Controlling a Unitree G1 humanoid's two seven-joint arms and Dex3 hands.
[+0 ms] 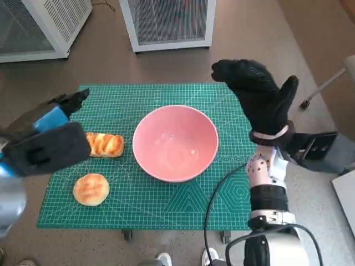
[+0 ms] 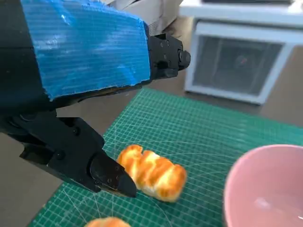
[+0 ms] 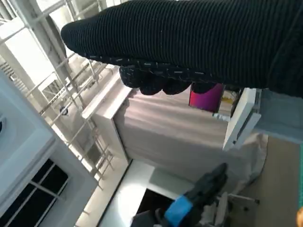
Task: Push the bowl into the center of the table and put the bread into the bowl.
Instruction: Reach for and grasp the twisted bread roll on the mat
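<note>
A pink bowl (image 1: 175, 142) stands empty near the middle of the green cutting mat (image 1: 166, 205); its rim (image 2: 265, 184) shows in the left wrist view. A long glazed bread (image 1: 104, 144) (image 2: 152, 172) lies just left of it, and a round bun (image 1: 91, 189) (image 2: 108, 222) sits nearer the front left. My left hand (image 1: 47, 136) (image 2: 85, 94) hovers open over the mat's left edge, above the long bread and holding nothing. My right hand (image 1: 260, 97) is raised to the right of the bowl, fingers spread and empty; its glove (image 3: 189, 42) spans the top of the right wrist view.
Two white grilled appliances (image 1: 166, 22) (image 1: 39, 25) stand on the floor beyond the table. A chair base (image 1: 327, 83) is at the right. Shoes (image 1: 163, 259) show below the table's front edge. The right wrist view looks at room furniture and my left hand (image 3: 189, 203).
</note>
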